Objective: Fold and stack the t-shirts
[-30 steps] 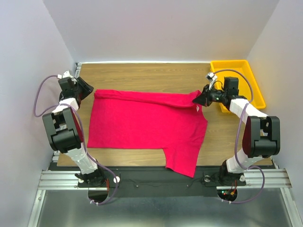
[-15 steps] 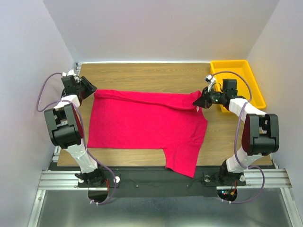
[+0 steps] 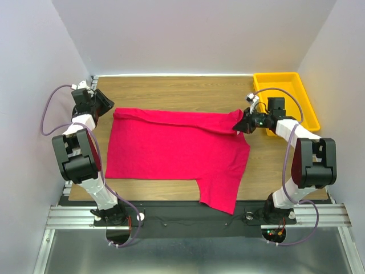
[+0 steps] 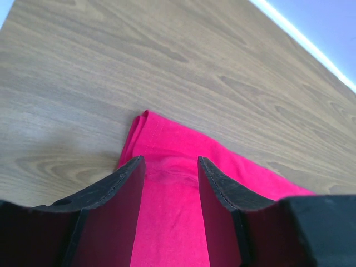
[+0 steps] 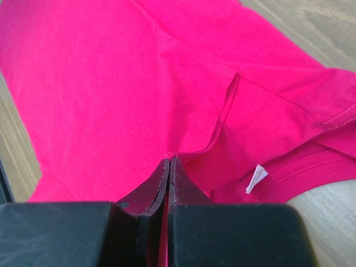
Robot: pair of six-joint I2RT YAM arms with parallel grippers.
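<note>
Pink t-shirt [image 3: 171,151] spread flat on wooden table [image 3: 171,91], one part overhanging near edge. Right gripper [image 5: 168,162] clamped on fabric fold at far right corner. Left gripper [image 4: 169,161] jaws apart over far left corner. Yellow tray [image 3: 259,77] far right.

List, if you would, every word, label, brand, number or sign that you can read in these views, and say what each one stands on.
No readable text in any view.
White neck label on the t-shirt: no print can be made out in the right wrist view, and it is too small to read from above.
Yellow tray: no marking shows.
</note>
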